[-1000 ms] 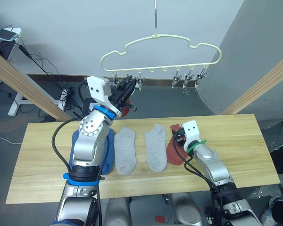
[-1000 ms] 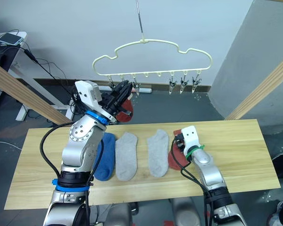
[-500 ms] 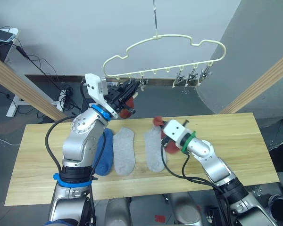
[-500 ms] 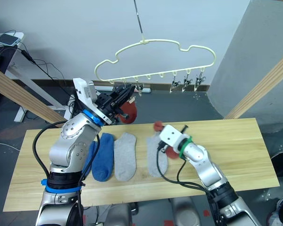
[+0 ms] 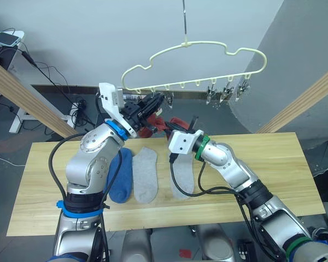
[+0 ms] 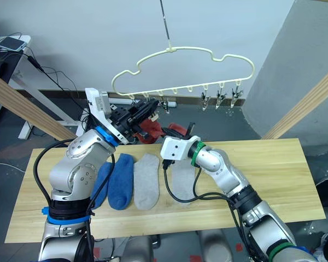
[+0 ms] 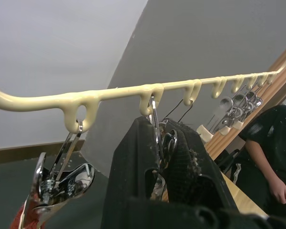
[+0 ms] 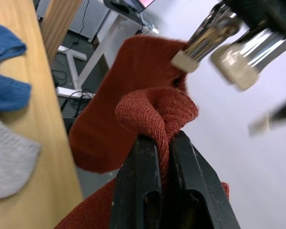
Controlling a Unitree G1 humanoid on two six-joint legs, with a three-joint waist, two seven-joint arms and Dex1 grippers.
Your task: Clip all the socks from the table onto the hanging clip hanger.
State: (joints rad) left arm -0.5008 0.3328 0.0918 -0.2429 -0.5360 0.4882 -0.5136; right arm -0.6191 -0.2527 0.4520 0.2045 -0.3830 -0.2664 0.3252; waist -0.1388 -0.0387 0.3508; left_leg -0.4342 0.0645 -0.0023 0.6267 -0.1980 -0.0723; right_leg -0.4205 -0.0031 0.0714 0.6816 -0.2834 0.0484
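From the head views, the clip hanger [image 5: 197,60] hangs by its hook above the far edge of the table [image 5: 273,164]. The left gripper [image 5: 153,103] is raised to the hanger's bottom rail at about 8 o'clock from the hook, its black fingers pinched together on a metal clip. A brick red sock already hangs from the clip next to it [image 6: 148,130]. The right gripper [image 6: 189,130] has its fingers clamped on a second red sock [image 6: 177,130], held in the air just at 5 o'clock of the left gripper. Two blue socks [image 6: 120,180] and two grey socks [image 6: 146,180] lie side by side on the planks below.

In the left wrist view, the fingers [image 7: 133,171] squeeze the handles of one clip beneath a loop of the pale yellow rail; whether that clip's mouth is open cannot be told. A neighbouring clip [image 7: 62,181] grips red fabric.

In the right wrist view, the fingers [image 8: 143,191] are shut on a bunched fold of red knit [image 8: 157,112], close to the clip tips [image 8: 200,45] and the hung sock [image 8: 128,105] behind.

The sock looks light, soft and limp, so it should droop and fold wherever unsupported. Holding it near the cuff edge, with a free lip of fabric above the fingers, would likely let the clip bite cleanly.
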